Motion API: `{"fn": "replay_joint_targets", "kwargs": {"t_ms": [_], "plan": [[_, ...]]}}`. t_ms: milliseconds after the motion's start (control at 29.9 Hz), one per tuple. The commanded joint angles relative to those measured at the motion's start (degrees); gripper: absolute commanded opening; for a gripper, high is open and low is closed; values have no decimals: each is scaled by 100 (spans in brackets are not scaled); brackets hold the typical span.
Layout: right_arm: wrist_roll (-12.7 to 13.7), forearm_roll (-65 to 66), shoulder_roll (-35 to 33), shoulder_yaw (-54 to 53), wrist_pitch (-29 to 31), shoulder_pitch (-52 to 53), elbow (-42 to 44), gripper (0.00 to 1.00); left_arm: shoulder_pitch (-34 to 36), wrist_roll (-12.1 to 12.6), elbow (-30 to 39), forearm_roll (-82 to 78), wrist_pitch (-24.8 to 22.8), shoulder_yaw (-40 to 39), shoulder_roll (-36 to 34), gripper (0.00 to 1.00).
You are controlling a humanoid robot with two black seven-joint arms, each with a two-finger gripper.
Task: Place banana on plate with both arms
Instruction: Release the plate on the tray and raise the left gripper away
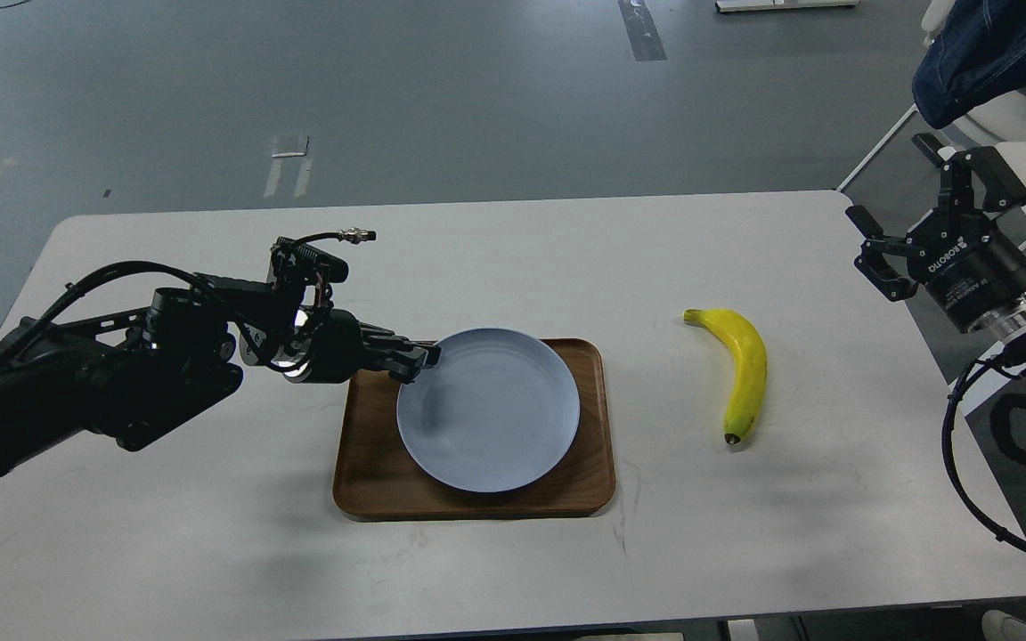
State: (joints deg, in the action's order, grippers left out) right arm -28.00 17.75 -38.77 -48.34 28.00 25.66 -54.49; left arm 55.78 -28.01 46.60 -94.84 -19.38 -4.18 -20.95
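Note:
The pale blue-grey plate (488,409) is held above a brown wood-grain tray (370,485) in the middle of the table. My left gripper (417,359) reaches in from the left and is shut on the plate's upper left rim. The yellow banana (744,369) lies flat on the table to the right of the tray, its dark tip toward the near edge. My right gripper (900,209) is open and empty, held above the table's right edge, well clear of the banana.
The white table (210,552) has a rounded right edge near my right arm. A dark blue cloth (985,53) lies on a white object at the far right, beyond the table. Cables hang from both arms.

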Motion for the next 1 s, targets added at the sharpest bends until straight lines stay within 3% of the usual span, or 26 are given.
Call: {"fn": "replay_joint_targets", "kwargs": {"t_ms": [0,501,535,568,602,869,969], "plan": [[0,0,1,0,0,0,0,100,-32,1,-221,0,4,14,195,0],[0,0,1,0,0,-35,0,100,-50,1,-380,9,31,14,363,0],[0,0,1,0,0,-35,0,100,-50,1,-380,0,31,14,363,8],[0,0,1,0,0,-35,0,100,-41,1,-380,9,31,14,363,31],[0,0,1,0,0,-35,0,100,-41,1,-380,26,31,14,363,47],[0,0,1,0,0,-35,0,100,56,1,-371,158,-5,-21,320,92],[0,0,1,0,0,-35,0,100,257,1,-371,656,-13,-12,206,96]]}}
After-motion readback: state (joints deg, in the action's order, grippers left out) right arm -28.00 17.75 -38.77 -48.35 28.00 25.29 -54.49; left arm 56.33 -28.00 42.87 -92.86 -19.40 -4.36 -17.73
